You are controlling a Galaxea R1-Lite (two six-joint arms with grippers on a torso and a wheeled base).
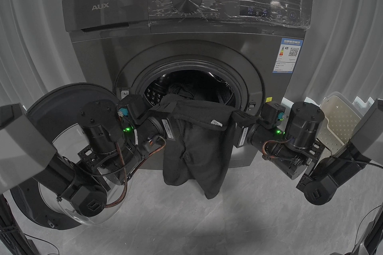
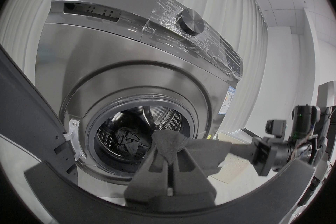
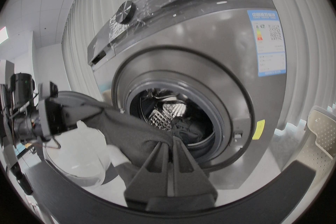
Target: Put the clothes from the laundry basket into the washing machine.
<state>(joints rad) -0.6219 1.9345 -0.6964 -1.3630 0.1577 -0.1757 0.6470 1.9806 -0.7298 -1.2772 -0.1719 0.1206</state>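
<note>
In the head view a dark garment [image 1: 199, 144] hangs at the centre of the frame, in front of the lower half of the washing machine [image 1: 187, 40] opening; its top edge is stretched nearly level from left to right between the two grippers, sagging slightly at the middle, and the rest falls straight down with its long axis vertical, the lowest tip pointing at the floor [image 1: 239, 220] just below centre; the left gripper [image 1: 165, 105] is clamped on the left corner of that edge, the fold pinched between its fingers [image 2: 159, 161] in the left wrist view; the right gripper [image 1: 239, 119] is clamped on the right corner, cloth bunched between its fingers [image 3: 183, 154] in the right wrist view; more dark clothes [image 1: 187, 88] lie inside the drum, behind the held piece; the round door [image 1: 60, 108] stands swung open at the lower left of the frame; the pale laundry basket [image 1: 339, 120] sits at the right edge, beside the machine; a grey curtain [image 1: 351, 28] fills the background.
</note>
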